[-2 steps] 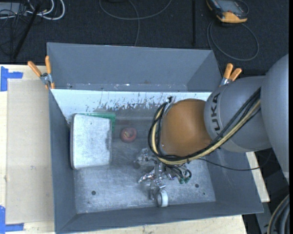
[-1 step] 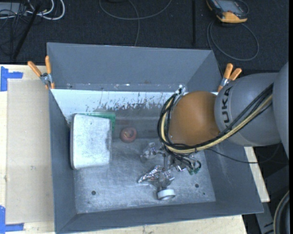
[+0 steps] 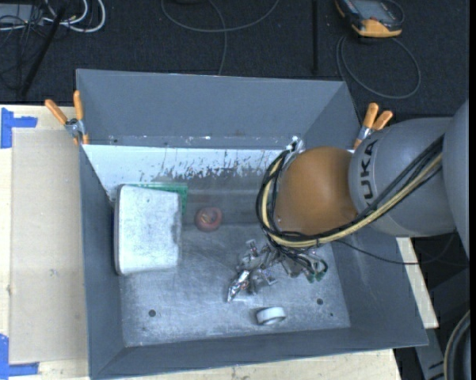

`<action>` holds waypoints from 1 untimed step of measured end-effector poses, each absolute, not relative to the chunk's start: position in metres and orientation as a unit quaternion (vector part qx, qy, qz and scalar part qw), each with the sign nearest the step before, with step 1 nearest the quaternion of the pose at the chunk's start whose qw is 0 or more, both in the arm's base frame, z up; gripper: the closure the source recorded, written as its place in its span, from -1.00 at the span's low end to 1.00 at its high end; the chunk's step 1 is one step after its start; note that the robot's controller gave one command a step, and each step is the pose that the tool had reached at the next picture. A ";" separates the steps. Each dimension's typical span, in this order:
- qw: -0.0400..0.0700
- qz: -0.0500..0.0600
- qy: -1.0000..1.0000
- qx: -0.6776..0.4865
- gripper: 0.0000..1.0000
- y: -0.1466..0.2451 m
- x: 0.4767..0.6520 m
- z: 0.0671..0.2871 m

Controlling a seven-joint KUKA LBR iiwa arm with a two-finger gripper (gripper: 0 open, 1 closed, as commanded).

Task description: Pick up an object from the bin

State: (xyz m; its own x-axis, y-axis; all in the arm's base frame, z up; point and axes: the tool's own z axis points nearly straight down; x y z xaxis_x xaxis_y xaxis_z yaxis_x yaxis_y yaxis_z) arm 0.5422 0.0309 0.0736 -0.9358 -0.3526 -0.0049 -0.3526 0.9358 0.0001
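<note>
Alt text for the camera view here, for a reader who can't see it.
The gripper hangs low over the floor of the grey bin, right of centre, a small pale ring-like thing just below it in the view. A white block lies at the left, a small reddish-brown round thing beside it.

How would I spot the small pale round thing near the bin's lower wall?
Look in the grey bin and find the robot's gripper at the right. Just below it in the picture, by the lower wall, lies a small pale round cap. It is far smaller than the white block on the left and paler than the reddish-brown disc farther up.
</note>
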 end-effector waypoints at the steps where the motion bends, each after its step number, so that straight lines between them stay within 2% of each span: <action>1: 0.004 -0.001 0.978 -0.211 1.00 0.020 0.538 0.225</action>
